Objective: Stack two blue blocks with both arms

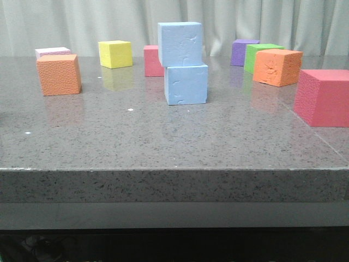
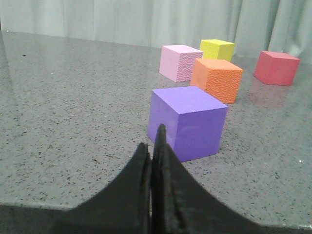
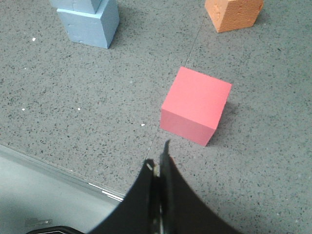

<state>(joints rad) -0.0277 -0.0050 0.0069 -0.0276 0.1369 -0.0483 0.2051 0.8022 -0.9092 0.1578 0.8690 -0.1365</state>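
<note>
Two pale blue blocks stand stacked at the table's middle in the front view: the upper blue block (image 1: pixel 180 43) rests on the lower blue block (image 1: pixel 186 84), shifted slightly left. The stack also shows in the right wrist view (image 3: pixel 90 22), far from the fingers. No gripper shows in the front view. My left gripper (image 2: pixel 153 146) is shut and empty, just before a purple cube (image 2: pixel 190 122). My right gripper (image 3: pixel 158 163) is shut and empty, near the table's edge, short of a red cube (image 3: pixel 195 106).
In the front view: an orange cube (image 1: pixel 59 75) and a pink cube (image 1: pixel 52 52) at left, a yellow cube (image 1: pixel 115 54), a small red cube (image 1: pixel 152 61) behind the stack, purple (image 1: pixel 244 52), green (image 1: pixel 260 54) and orange (image 1: pixel 277 67) cubes at right, a big red cube (image 1: pixel 324 97) at far right.
</note>
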